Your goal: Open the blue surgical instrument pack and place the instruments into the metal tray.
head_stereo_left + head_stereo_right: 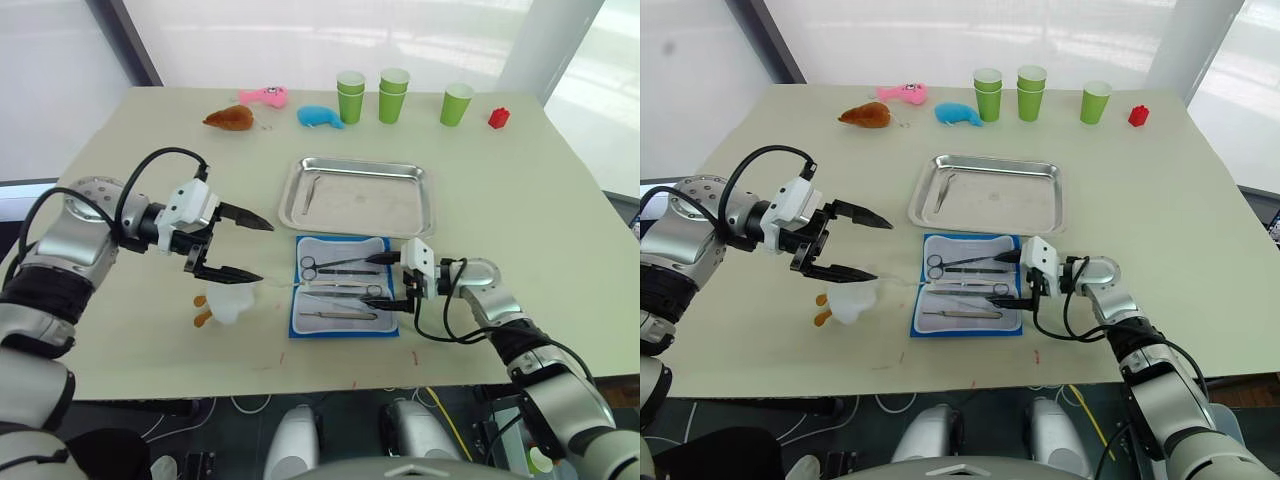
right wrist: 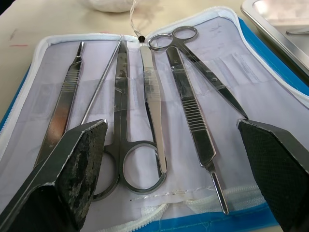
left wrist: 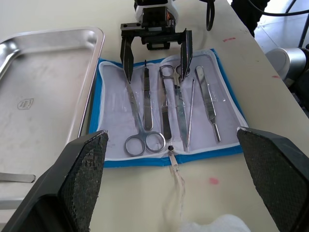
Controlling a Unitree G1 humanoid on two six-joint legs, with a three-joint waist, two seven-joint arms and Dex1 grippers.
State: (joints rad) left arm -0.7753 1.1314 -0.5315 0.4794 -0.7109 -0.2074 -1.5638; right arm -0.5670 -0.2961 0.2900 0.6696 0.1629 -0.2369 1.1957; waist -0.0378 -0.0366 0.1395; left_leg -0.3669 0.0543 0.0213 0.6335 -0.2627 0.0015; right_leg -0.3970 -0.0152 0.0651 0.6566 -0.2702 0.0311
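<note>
The blue surgical instrument pack lies unzipped and spread flat at the table's middle, its pale lining up. Several silver instruments lie side by side on it: ring-handled scissors, a second ring-handled tool, tweezers and a thin probe. Just behind it sits the metal tray, holding one slim tool near its left end. My right gripper is open at the pack's right edge, its fingers straddling the instrument tips. My left gripper hovers open to the left of the pack, holding nothing.
A white plush toy lies under the left gripper, and a thin cord runs from the pack's zipper pull toward it. Along the far edge stand green cups, a red block, and blue, pink and brown toys.
</note>
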